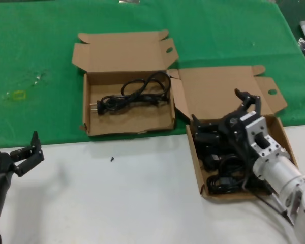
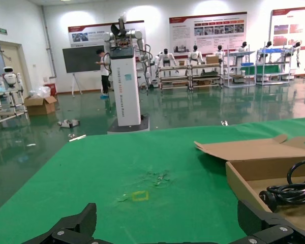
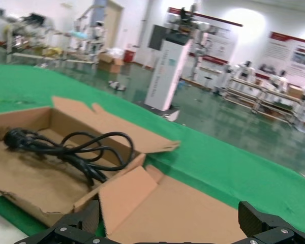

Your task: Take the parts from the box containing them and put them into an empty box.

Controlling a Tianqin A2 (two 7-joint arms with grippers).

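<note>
The squarish cardboard box (image 1: 195, 163) stands at the right with its lid (image 1: 221, 86) laid back, holding several black power cords (image 1: 219, 165). My right gripper (image 1: 221, 114) hovers open and empty over the box's far part; in the right wrist view (image 3: 168, 231) its fingers are spread wide above the lid. The wide, short box (image 1: 132, 121) stands left of it and holds one power cord (image 1: 134, 94), which also shows in the right wrist view (image 3: 76, 150). My left gripper (image 1: 28, 155) is open and empty, parked over the white table at the near left.
Green cloth (image 1: 40, 46) covers the far half of the table, with a yellow tape mark (image 1: 18, 95) at the left. The near half is white table (image 1: 117, 203) with a small black speck (image 1: 112, 158). The wide box's wall (image 2: 244, 185) shows in the left wrist view.
</note>
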